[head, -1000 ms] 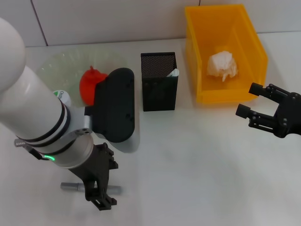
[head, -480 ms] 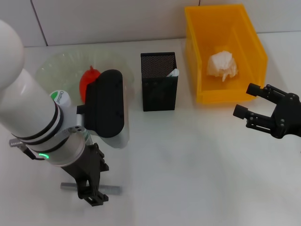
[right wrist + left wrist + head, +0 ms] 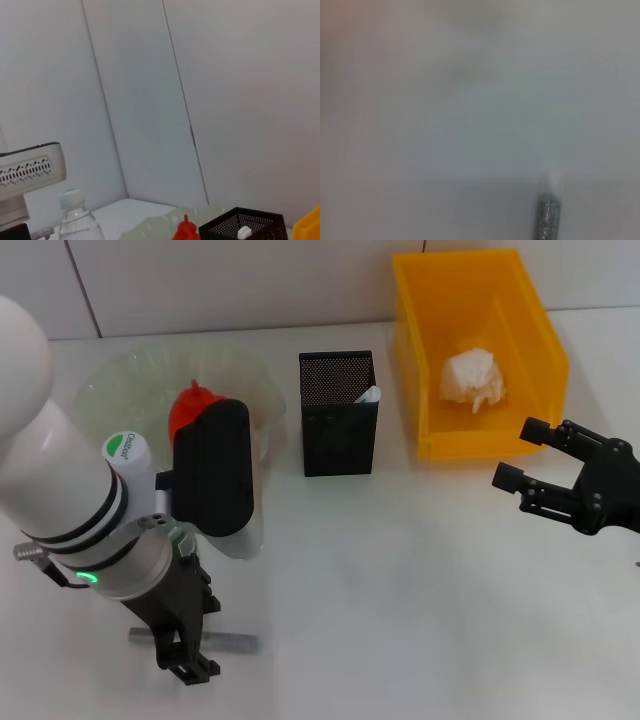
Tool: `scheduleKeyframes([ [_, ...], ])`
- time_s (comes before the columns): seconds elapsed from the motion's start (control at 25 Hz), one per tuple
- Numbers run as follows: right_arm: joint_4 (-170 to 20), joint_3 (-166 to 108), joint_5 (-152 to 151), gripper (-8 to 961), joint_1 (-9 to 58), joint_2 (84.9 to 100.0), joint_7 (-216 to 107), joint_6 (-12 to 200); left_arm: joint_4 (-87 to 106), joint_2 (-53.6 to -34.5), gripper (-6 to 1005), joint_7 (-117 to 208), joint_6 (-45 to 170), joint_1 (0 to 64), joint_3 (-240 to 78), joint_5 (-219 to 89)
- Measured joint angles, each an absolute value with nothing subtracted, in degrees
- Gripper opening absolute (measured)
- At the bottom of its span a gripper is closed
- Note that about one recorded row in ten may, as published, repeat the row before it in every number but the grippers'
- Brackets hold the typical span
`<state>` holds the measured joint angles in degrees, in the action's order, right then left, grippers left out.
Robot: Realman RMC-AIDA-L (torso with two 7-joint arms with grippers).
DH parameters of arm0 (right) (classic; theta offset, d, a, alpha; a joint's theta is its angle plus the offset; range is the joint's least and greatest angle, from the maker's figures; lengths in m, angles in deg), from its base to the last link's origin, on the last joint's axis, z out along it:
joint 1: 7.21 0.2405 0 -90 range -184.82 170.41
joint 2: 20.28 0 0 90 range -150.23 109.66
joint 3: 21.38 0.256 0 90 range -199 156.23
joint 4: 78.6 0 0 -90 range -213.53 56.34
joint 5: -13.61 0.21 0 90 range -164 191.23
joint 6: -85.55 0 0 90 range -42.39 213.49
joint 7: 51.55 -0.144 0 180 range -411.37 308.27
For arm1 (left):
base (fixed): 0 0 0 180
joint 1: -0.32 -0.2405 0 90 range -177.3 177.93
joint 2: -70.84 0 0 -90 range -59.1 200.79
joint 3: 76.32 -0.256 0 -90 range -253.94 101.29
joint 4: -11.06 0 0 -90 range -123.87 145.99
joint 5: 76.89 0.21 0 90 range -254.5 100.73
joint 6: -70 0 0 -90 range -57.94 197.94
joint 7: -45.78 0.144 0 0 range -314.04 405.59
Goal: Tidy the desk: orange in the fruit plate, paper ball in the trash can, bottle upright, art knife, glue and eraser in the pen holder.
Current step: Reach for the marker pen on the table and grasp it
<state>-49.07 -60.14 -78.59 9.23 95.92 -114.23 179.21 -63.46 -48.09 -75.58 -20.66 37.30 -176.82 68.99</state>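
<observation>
The art knife [image 3: 238, 643], a thin grey metal bar, lies near the table's front left; its tip [image 3: 547, 216] shows in the left wrist view. My left gripper [image 3: 186, 665] hangs open right over its middle, fingers pointing down. The bottle [image 3: 125, 449] stands upright beside my left arm, also seen as bottle [image 3: 76, 222]. The orange [image 3: 187, 406] rests in the fruit plate [image 3: 120, 380]. The paper ball [image 3: 473, 378] lies in the trash can [image 3: 545, 335]. A white tip [image 3: 370, 395] pokes from the pen holder [image 3: 338, 425]; I cannot tell whether it is the glue. The eraser is out of view. My right gripper [image 3: 520, 452] hovers open before the trash can.
A tiled wall runs behind the desk. My bulky left forearm [image 3: 60, 500] covers part of the fruit plate and the desk's left side. Bare white table [image 3: 400, 580] spreads between the two arms.
My left arm has swung left and toward the front edge, sliding its gripper leftward along the knife, which stayed put. More of the bottle cap and orange shows. The right gripper crept slightly left.
</observation>
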Motion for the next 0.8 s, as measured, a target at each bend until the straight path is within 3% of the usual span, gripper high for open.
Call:
scheduleKeyframes([
  [0.56,-48.8,-60.1,-78.8,820,9.2,96.17,-114.3,179.2,-62.6,-48.12,571,-75.5,-20.6,37.5,-176.3,69.9],
  [0.6,-48.7,-60.1,-78.8,820,9.2,96.17,-114.3,179.2,-62.5,-48.14,526,-75.5,-20.6,37.5,-176.4,70.1],
  [0.8,-48.7,-60.1,-78.8,820,9.2,96.17,-114.3,179.2,-62.3,-48.16,527,-75.3,-20.7,37.5,-176.4,70.4],
])
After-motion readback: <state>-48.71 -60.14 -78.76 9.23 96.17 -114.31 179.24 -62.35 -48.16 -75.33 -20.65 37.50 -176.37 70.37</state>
